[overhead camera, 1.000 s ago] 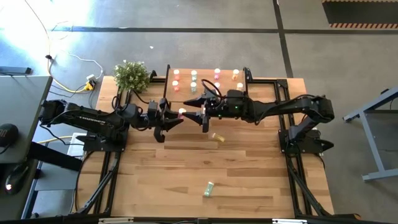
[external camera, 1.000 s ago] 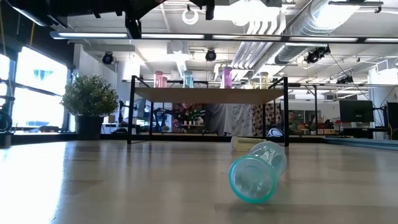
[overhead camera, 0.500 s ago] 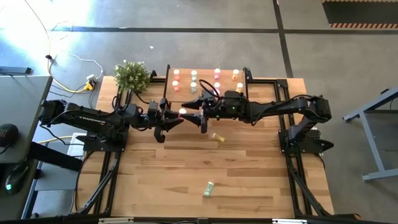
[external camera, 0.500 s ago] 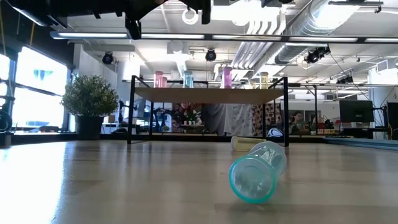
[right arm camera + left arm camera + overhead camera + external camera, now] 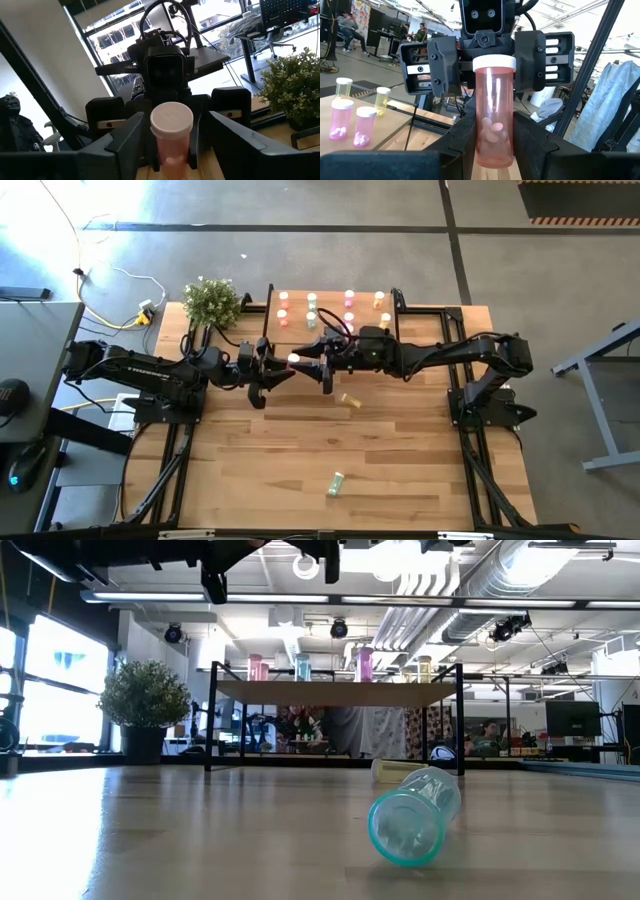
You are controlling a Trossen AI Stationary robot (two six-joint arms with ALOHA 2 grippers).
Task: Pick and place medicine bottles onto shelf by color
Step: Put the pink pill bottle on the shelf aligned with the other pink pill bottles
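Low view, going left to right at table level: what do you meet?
Potted plant → shelf on black legs, with bottles standing on top: pink, mint-green, bright pink, yellow → mint-green bottle lying on its side on the tabletop, nearest the camera.

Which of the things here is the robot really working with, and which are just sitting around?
Part of the job:
- salmon-red bottle, held by the left gripper, with the right gripper around it
- shelf with sorted bottles
- mint-green bottle and yellow bottle, lying on the table

Just lying about:
- potted plant
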